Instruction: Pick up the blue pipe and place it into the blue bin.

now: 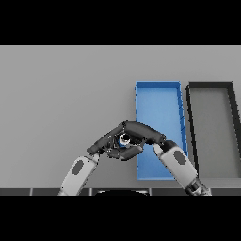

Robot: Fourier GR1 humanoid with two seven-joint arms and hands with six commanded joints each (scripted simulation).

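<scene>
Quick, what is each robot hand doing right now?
Left robot hand: cannot be told; it shows at the blue pipe.
Right robot hand: closed around the blue pipe, beside the blue bin.

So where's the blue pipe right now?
In the head view, the blue pipe sits low and centre, enclosed between the left hand and right hand, just left of the blue bin, not yet inside it.

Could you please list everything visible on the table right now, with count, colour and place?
blue bin: one, blue, right of centre on the table.
black bin: one, black with grey floor, right of the blue bin.
blue pipe: one, blue, mostly hidden between both hands, at the blue bin's left edge.
grey table: one, grey, under everything.
left hand: one, dark, curled round the pipe.
right hand: one, dark, curled over the pipe.
</scene>
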